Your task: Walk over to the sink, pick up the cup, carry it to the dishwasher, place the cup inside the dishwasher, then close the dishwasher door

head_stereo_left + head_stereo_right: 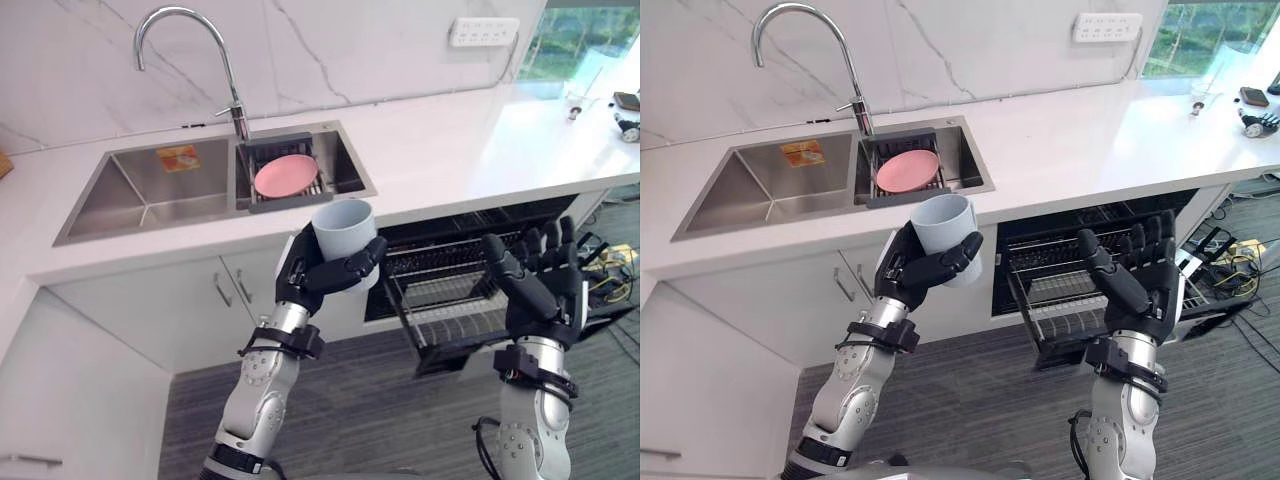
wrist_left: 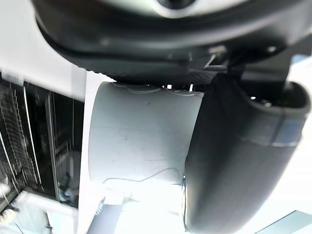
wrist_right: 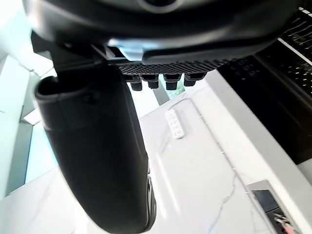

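The left hand (image 1: 318,272) curls round the upright grey cup (image 1: 343,228), just off the counter (image 1: 450,150) edge. To its right, the right hand (image 1: 545,285) has straight fingers and holds nothing, near the pulled-out dishwasher rack (image 1: 440,300). Farther left, a pink plate (image 1: 286,175) lies in the sink (image 1: 150,195).

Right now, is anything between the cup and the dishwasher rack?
Nothing visible blocks it. The left hand holds the cup just left of the open dishwasher, whose rack is pulled out. The open right hand is raised in front of the rack's right side; keep it clear.
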`<state>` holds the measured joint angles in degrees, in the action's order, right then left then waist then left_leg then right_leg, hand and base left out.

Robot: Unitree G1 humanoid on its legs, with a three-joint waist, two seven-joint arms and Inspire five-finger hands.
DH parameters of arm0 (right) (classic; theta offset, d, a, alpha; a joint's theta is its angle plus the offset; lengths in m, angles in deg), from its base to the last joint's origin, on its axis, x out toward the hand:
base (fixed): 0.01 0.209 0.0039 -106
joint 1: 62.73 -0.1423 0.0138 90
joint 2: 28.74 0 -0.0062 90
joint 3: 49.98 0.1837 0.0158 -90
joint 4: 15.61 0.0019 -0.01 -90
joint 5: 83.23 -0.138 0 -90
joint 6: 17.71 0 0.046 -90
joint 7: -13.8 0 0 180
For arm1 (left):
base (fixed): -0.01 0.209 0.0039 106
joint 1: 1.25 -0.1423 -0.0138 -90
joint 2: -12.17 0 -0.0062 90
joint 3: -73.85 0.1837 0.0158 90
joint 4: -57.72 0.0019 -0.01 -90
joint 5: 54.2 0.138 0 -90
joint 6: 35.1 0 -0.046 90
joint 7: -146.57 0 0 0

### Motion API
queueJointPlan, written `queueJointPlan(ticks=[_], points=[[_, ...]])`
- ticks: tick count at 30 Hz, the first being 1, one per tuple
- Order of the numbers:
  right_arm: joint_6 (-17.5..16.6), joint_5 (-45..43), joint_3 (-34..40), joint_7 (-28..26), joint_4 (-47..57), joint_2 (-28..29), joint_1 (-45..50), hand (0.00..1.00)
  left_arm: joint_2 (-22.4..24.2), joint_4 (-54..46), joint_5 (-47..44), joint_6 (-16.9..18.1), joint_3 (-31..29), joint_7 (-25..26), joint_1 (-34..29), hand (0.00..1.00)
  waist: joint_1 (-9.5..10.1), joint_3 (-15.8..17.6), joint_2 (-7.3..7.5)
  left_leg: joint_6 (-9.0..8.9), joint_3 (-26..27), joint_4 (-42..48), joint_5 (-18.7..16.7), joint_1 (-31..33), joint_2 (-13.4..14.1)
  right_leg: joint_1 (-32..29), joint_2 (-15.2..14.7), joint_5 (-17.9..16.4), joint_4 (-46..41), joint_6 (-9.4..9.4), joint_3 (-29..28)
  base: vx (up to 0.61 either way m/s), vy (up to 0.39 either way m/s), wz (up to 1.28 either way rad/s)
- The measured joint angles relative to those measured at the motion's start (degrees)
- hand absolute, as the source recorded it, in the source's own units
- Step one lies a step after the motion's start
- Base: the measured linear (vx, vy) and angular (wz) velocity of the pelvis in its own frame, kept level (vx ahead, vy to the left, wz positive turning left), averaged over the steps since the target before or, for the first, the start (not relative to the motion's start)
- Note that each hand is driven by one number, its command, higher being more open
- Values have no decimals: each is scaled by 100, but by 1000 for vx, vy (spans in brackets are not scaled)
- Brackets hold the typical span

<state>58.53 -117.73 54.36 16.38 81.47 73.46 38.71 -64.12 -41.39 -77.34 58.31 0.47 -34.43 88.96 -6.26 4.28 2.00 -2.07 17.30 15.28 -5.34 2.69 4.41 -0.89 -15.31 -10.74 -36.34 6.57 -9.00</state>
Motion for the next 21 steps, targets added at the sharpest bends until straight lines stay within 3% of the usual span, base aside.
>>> queueJointPlan(ticks=[1, 2, 4, 5, 6, 7, 8, 9, 10, 12, 14, 18, 21], points=[[103, 49, 2, 2, -283, 69, -54, 100, -47, -1, 39, 1, -108, 33, -38, 0, 50, 43, 14, 86, 140, -190, -91, -468, -90, -304, -234, 428, -847, -76, 371, 349, 263, -61], [212, 117, -25, -9, -514, 170, -90, 100, -62, -5, 84, 11, -304, 100, -56, 0, 76, 81, -22, 145, 266, -394, -140, -906, -90, -557, -340, 249, -1390, -210, 815, 296, 237, -65], [293, 152, -149, -19, -710, 215, -99, 100, -76, -20, 85, 101, -602, 217, -54, 0, 73, 87, -34, 135, 375, -570, -155, -1241, -50, -956, -278, -61, -1504, -352, 1506, 252, 163, -55], [343, 152, -221, -20, -733, 246, -104, 100, -147, -47, 83, 249, -793, 317, -55, 0, 86, 82, -2, 42, 380, -588, -276, -1382, -22, -1197, -37, -5, -610, -408, 2210, 263, 98, -52], [349, 153, -250, -17, -723, 264, -120, 100, -193, -71, 79, 293, -857, 335, -60, 0, 93, 81, 62, -18, 380, -552, -372, -1415, -81, -1210, 103, 362, 30, -512, 2476, 236, 39, -57], [361, 159, -279, -17, -715, 256, -168, 100, -253, -89, 80, 341, -952, 339, -93, 0, 119, 73, 134, -65, 375, -503, -532, -1451, -148, -1108, 202, 404, 739, -816, 2941, 228, 9, -74], [415, 191, -294, -16, -738, 160, -267, 100, -200, -77, 80, 342, -1031, 346, -178, 0, 178, 79, -93, -51, 334, -452, -656, -1447, -13, -969, 444, 501, 1173, -839, 2924, 238, 52, -116], [469, 217, -290, -7, -732, 104, -294, 100, -163, -58, 84, 346, -1025, 351, -229, 0, 216, 96, -281, -7, 266, -585, -739, -1445, 101, -875, 807, 844, 1740, -840, 2751, 206, 73, -115], [482, 217, -291, -2, -732, 111, -301, 100, -165, -52, 94, 370, -1009, 352, -228, 0, 215, 95, -323, -10, 257, -698, -739, -1513, 104, -892, 902, 916, 1846, -838, 2674, 137, 141, -108], [500, 218, -295, 14, -705, 240, -269, 100, -167, 83, 197, 444, -912, 360, -199, 0, 116, 183, -229, -115, 417, -808, -835, -1570, 64, -1060, 1022, 987, 1803, -824, 2483, 55, 139, -70], [498, 220, -282, 107, -619, 288, -227, 100, -158, 224, 197, 443, -783, 362, -175, 0, 5, 263, -230, -48, 543, -808, -893, -1627, 6, -1098, 940, 979, 1696, -822, 2545, -24, 85, -35], [491, 319, -232, 265, -610, 291, -159, 100, -146, 229, 259, 447, -621, 314, -106, 0, -9, 302, -244, 10, 592, -800, -949, -1662, -101, -1125, 809, 914, 1644, -766, 2625, -8, 85, -10], [487, 318, -223, 269, -568, 231, -143, 100, -132, 227, 303, 495, -553, 317, -98, 0, 11, 321, -420, -176, 591, -577, -1256, -1647, 73, -1112, 848, 577, 1337, -811, 2694, 38, -23, 5]])
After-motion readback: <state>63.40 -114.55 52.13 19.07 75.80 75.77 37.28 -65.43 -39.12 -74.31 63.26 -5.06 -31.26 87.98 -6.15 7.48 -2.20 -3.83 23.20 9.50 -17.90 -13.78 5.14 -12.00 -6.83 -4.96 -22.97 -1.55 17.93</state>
